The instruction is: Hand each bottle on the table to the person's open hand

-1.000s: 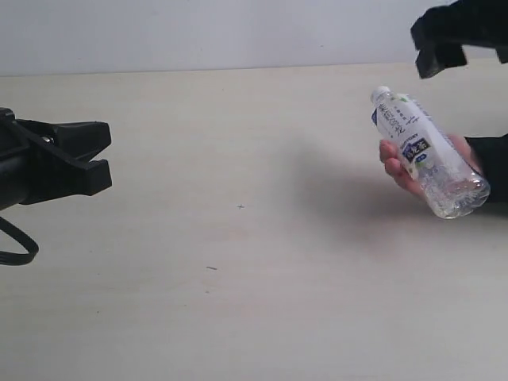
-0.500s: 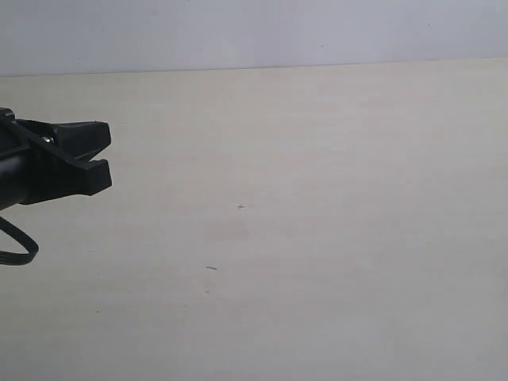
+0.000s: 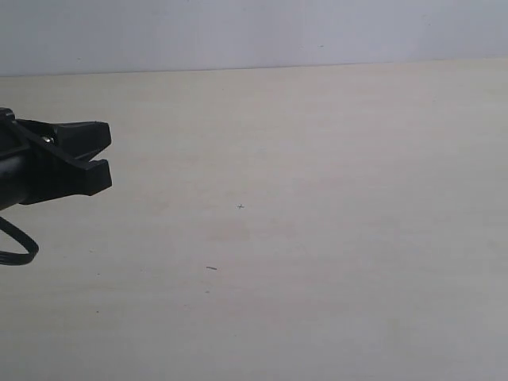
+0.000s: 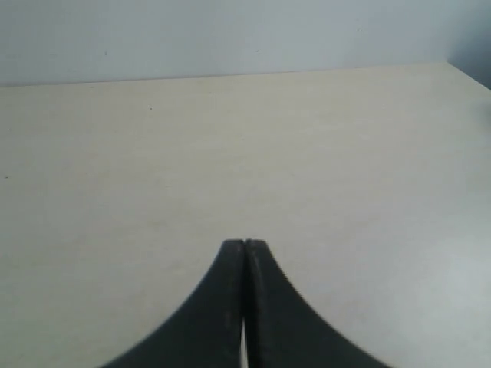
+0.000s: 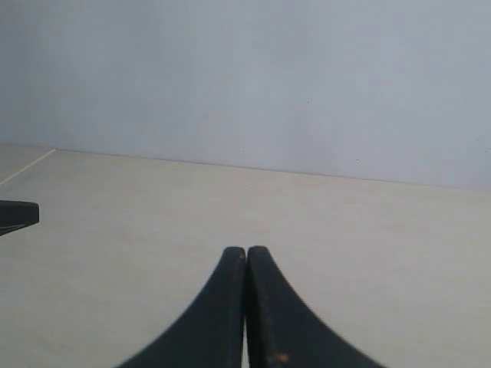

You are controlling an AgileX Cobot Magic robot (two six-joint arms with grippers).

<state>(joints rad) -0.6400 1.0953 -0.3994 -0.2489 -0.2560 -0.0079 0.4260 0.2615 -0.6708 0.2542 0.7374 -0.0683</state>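
Note:
No bottles show in any view, and the person's open hand is out of view too. The pale beige table lies bare across the exterior view. My left gripper hangs at the left edge well above the table, and in the left wrist view its black fingertips are pressed together, shut on nothing. My right gripper is outside the exterior view. In the right wrist view its fingers meet, shut and empty, over the table.
A pale wall rises behind the table's far edge. A black cable loops under the left arm. The tip of the left gripper pokes in at the side of the right wrist view. Tiny dark specks dot the tabletop.
A second ago a hand held a white-green bottle at the right, under my open right gripper. Hand, bottle and right gripper have since left the exterior view. The left arm has not moved.

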